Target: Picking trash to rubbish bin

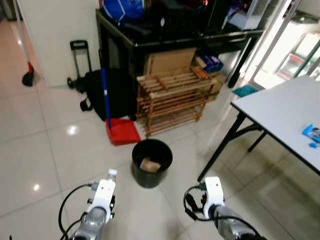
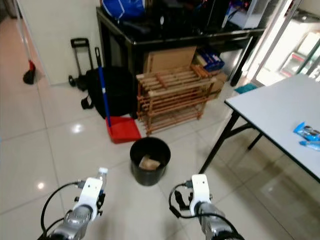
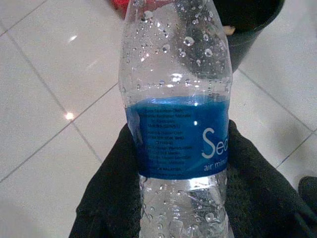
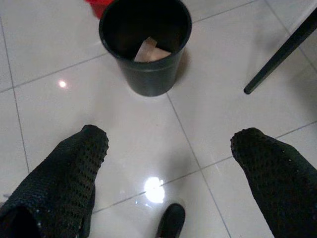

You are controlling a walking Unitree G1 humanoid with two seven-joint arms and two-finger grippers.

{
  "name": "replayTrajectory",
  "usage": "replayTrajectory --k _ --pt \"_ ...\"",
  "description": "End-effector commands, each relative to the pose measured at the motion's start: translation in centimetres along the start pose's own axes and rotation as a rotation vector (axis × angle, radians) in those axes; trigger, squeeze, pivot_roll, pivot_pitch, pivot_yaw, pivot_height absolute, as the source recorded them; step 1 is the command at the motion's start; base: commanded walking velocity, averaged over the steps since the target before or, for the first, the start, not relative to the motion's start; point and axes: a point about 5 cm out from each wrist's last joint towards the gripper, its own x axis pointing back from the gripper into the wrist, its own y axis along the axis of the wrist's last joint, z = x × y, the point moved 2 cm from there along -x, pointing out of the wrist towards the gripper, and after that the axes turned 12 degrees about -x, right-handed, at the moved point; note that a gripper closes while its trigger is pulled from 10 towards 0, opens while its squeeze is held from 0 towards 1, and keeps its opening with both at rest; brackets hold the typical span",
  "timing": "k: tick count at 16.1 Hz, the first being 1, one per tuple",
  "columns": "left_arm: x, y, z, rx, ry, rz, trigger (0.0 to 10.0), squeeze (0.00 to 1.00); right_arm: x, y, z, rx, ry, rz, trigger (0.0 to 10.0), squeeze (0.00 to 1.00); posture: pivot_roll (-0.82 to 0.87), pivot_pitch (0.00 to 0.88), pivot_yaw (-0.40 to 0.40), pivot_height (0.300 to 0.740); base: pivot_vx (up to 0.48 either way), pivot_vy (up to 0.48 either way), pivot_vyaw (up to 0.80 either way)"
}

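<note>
Left gripper (image 3: 178,198), low over the tiled floor (image 1: 55,150), clamps a clear plastic water bottle (image 3: 178,114) with a blue label between its black fingers (image 3: 111,188); the white cap (image 1: 112,172) points toward the black rubbish bin (image 1: 151,162). Right gripper (image 4: 168,163) hangs beside it with fingers spread wide, holding nothing. The bin stands on the floor just ahead, a brown scrap (image 4: 148,49) inside, near the leg of the white table (image 1: 280,110) and before a red dustpan (image 1: 122,131) and wooden rack (image 1: 175,97).

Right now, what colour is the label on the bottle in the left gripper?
Blue with white lettering, wrapped around the clear plastic bottle; the left wrist view shows it best.
</note>
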Motion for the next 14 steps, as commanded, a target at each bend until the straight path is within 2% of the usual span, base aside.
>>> replayTrajectory --k 1,6,14 --pt "-0.13 0.85 -0.34 0.012 0.001 -0.023 10.0 0.0 0.16 0.05 -0.6 0.001 -0.013 0.003 10.0 0.0 -0.03 0.0 -0.108 0.74 0.244 0.0 0.0" --pt "-0.15 0.94 -0.38 0.023 0.004 -0.025 10.0 0.0 0.1 0.24 -0.54 -0.001 -0.007 0.001 10.0 0.0 -0.03 0.014 -0.112 0.74 0.25 0.0 0.0" --pt "-0.21 1.13 -0.33 0.026 0.013 -0.022 10.0 0.0 -0.01 0.54 -0.3 0.013 0.007 0.001 10.0 0.0 -0.04 0.043 -0.114 0.74 0.39 0.0 0.0"
